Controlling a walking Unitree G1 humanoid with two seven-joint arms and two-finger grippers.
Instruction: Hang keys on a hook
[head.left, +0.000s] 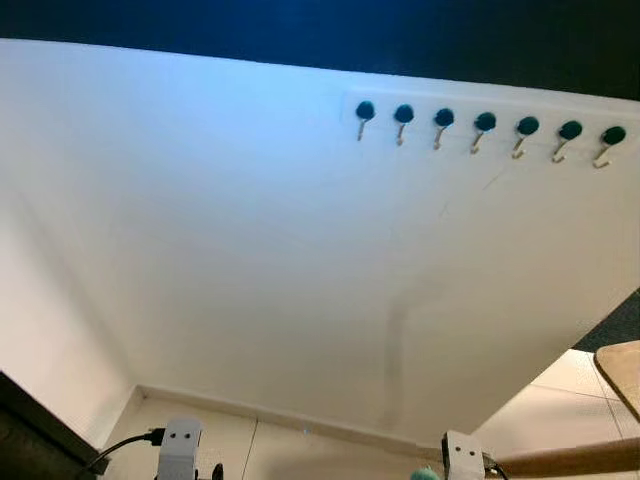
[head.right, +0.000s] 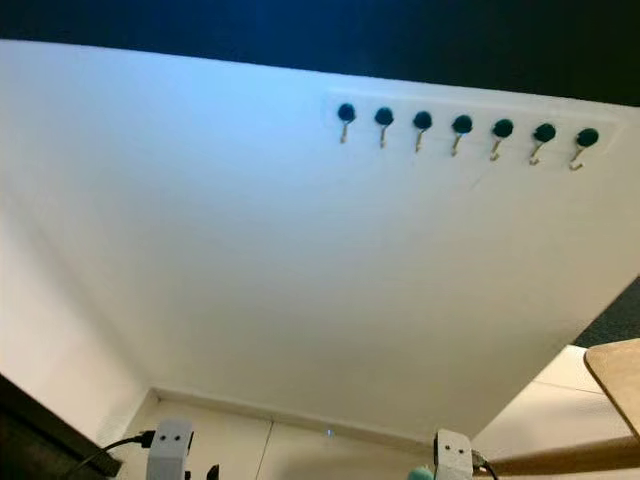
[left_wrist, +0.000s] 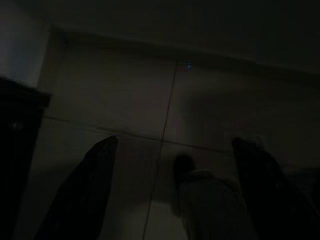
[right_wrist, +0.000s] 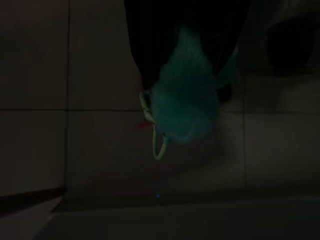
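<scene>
Hook rail (head.left: 487, 108): a white strip high on the white wall (head.left: 250, 250), holding seven small metal hooks (head.left: 484, 130) with dark round tops, side by side in a row.
Hooks: all bare.
Keys (right_wrist: 159, 137): far below the hook rail, in the right gripper (right_wrist: 187, 60). A fluffy teal pom-pom (right_wrist: 186, 100) and a pale green ring hang from the black fingers, long way pointing down at the tiled floor (right_wrist: 35, 145).
Right gripper: pinched tight on the keys.
Left gripper (left_wrist: 175, 185): low, below the hook rail, over the floor; fingers spread wide, holding nothing.
</scene>
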